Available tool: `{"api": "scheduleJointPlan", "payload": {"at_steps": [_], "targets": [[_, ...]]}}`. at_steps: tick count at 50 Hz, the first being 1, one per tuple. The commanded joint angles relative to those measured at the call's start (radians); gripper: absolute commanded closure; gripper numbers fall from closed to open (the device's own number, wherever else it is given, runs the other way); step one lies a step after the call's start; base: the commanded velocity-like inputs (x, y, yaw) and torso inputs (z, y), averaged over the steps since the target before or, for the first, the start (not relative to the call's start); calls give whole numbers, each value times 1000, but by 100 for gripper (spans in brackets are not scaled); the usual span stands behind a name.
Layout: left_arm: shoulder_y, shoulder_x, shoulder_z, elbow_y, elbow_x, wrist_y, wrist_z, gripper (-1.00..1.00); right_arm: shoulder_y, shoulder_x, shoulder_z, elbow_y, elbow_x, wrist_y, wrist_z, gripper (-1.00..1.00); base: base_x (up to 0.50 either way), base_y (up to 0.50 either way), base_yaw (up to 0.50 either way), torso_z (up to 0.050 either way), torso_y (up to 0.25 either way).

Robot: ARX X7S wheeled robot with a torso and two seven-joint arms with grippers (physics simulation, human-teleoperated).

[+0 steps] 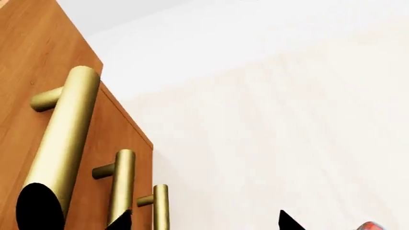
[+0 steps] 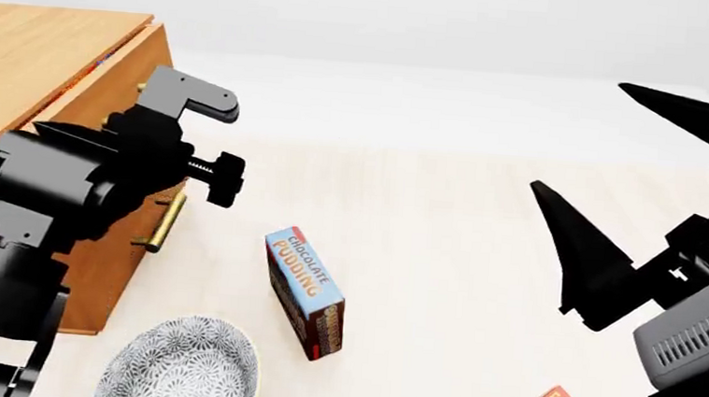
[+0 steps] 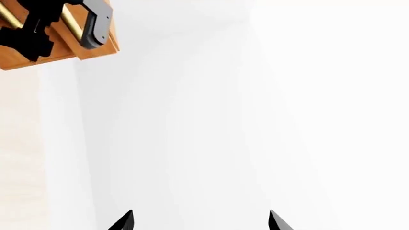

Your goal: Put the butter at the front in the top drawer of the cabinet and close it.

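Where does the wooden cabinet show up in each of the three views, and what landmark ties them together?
Head view: the cabinet fills the left edge, partly behind the left arm.
Left wrist view: its front fills the left side, seen close, with the brass handles.
Right wrist view: only a corner at top left.
Shared landmark: the brass bar handles, seen in all three views.
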Motion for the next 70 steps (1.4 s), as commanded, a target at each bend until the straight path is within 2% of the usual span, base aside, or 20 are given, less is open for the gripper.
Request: {"api": "scheduleJointPlan", "payload": {"at_steps": [1, 6, 9, 21, 32, 42, 52, 60, 70], "targets": [[-6, -43, -25, -6, 19, 5, -23, -100, -3, 23, 6, 0, 13, -19, 4, -100, 0, 0, 0, 0, 0], [-4, -60, -36, 0, 16, 0, -26, -100, -4, 31, 9, -3, 19, -22, 5, -100, 0, 0, 0, 0, 0], [1, -71, -43, 7, 14, -4, -29, -100, 5, -10, 10, -1, -1, 10, -17, -100, 0, 0, 0, 0, 0], [10, -104, -53, 7, 17, -4, -36, -100, 9, -37, 12, 0, -13, 27, -32, -100, 0, 0, 0, 0, 0], [38, -138, -71, 68, 3, -34, -46, -100, 0, -27, 14, -3, -10, 23, -20, -100, 0, 0, 0, 0, 0], [157, -194, -171, 388, -123, -149, -49, -100, -18, -17, 10, -15, 12, 34, 19, -100, 0, 0, 0, 0, 0], [286, -235, -307, 704, -264, -253, -70, -100, -25, -63, 11, -38, 76, 122, 64, -100, 0, 0, 0, 0, 0], [391, -270, -410, 911, -358, -297, -83, -100, -18, -110, 28, -53, 211, 205, 99, -100, 0, 0, 0, 0, 0], [561, -320, -554, 1134, -454, -272, -73, -100, -27, -119, 48, -66, 435, 274, 128, -100, 0, 0, 0, 0, 0]]}}
